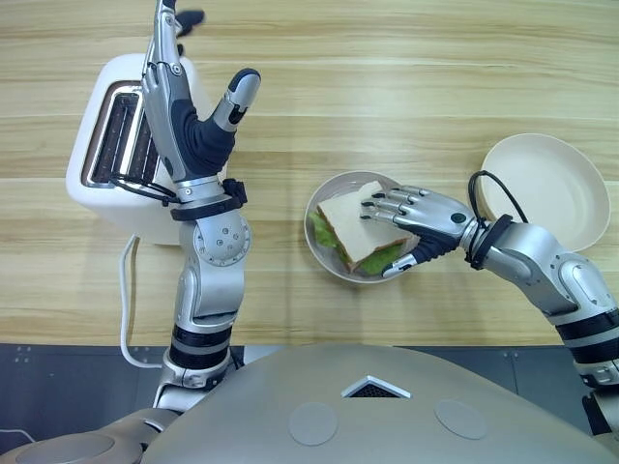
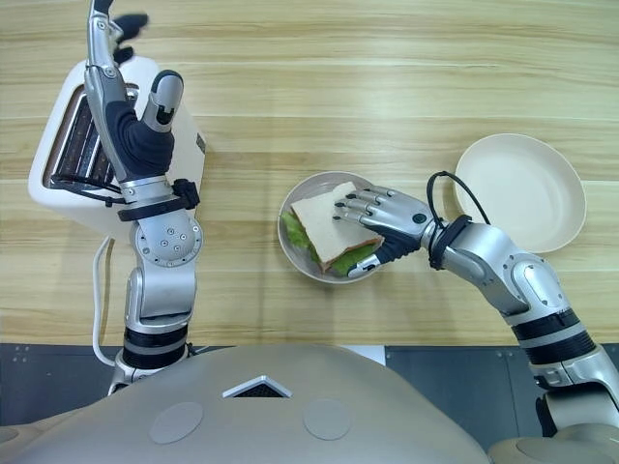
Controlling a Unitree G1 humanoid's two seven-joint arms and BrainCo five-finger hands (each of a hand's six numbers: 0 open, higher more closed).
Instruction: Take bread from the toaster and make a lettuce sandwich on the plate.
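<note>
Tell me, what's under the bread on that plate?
Lettuce pokes out beneath the bread along its left and lower edges. The bread and the right hand hide the rest, including any bottom slice.

left hand (image 1: pixel 189 116) tips cut off — lettuce (image 1: pixel 319 231) mostly under bread (image 1: pixel 348 220)
</note>
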